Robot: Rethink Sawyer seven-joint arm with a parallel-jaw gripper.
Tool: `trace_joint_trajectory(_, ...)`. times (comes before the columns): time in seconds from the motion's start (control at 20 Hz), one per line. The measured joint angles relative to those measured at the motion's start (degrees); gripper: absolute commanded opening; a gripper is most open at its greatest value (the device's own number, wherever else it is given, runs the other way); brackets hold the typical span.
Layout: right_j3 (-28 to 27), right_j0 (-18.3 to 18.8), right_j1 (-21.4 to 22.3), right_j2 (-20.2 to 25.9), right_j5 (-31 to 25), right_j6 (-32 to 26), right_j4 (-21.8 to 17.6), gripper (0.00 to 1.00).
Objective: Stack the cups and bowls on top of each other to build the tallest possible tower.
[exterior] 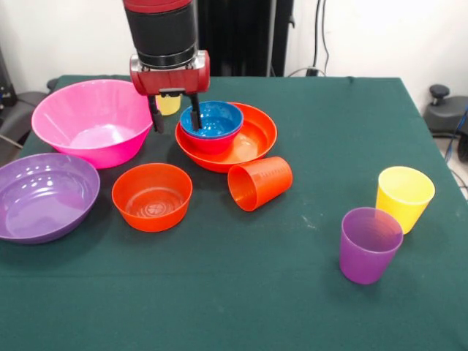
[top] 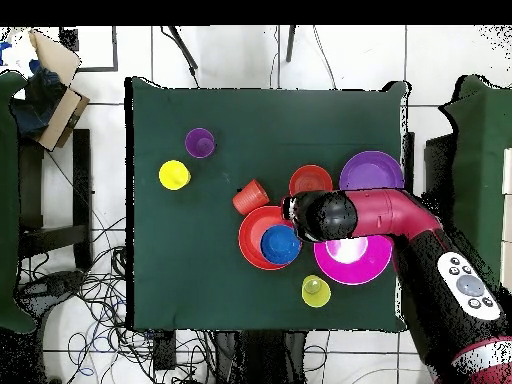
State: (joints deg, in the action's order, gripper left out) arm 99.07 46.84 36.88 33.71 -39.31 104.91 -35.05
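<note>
My gripper [exterior: 175,118] hangs open near the blue bowl [exterior: 213,119], both fingers outside it. The blue bowl sits nested in a small pinkish-red bowl [exterior: 213,145], which rests in the wide orange bowl [exterior: 257,135]. Left of them stands the big pink bowl [exterior: 110,150], empty, with a yellow cup [top: 316,291] behind the gripper. The purple bowl [exterior: 44,194] and a small orange bowl [exterior: 152,196] sit nearer. An orange cup [exterior: 259,183] lies on its side. Another yellow cup [exterior: 404,197] and a purple cup [exterior: 369,243] stand upright at right.
A dark green cloth [exterior: 241,292] covers the table. In the overhead view the arm [top: 400,220] reaches in over the pink bowl [top: 350,262] and hides the gripper. A cardboard box [top: 55,80] and cables lie on the floor beyond the table's edges.
</note>
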Motion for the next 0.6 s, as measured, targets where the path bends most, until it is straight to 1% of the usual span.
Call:
trace_joint_trajectory(0.4,0.14,0.13,0.0,0.28,0.0,0.0,-1.93,1.0)
trace_joint_trajectory(0.6,0.48,0.77,0.01,0.5,0.0,0.0,-2.51,1.0)
